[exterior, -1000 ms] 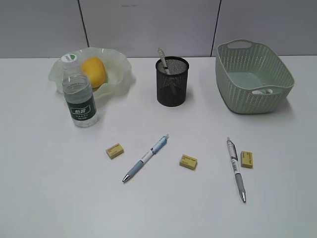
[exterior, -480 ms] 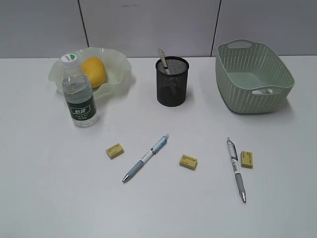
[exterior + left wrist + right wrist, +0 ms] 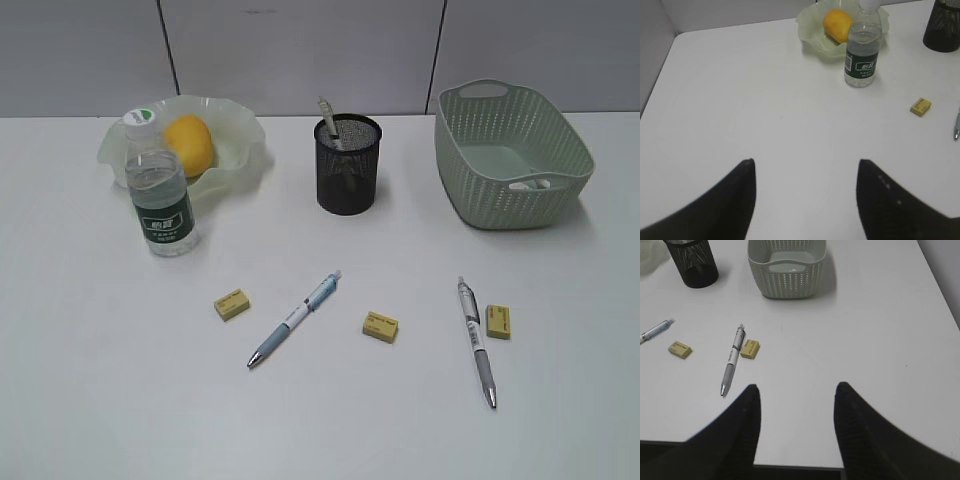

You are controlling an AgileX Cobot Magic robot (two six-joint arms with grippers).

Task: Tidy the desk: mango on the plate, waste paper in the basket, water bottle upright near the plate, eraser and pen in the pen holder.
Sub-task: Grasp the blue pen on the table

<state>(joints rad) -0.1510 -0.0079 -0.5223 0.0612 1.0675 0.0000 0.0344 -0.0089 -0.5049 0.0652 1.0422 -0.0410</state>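
The mango [image 3: 188, 145] lies in the ruffled green plate [image 3: 236, 128]. In front of the plate the water bottle [image 3: 160, 195] stands upright. The black mesh pen holder [image 3: 348, 165] has one pen [image 3: 327, 118] in it. Two pens [image 3: 295, 318] [image 3: 476, 340] and three yellow erasers [image 3: 232, 304] [image 3: 380, 326] [image 3: 498, 321] lie on the table. A white scrap, likely the waste paper [image 3: 540, 183], shows inside the basket [image 3: 500, 150]. My left gripper [image 3: 805, 162] is open over bare table. My right gripper [image 3: 797, 387] is open near the front edge, right of a pen [image 3: 732, 360]. Neither arm shows in the exterior view.
Grey partition panels close off the back of the white table [image 3: 100, 380]. The table's front edge [image 3: 790, 466] lies just under my right gripper. On the left a wall [image 3: 652, 45] borders the table.
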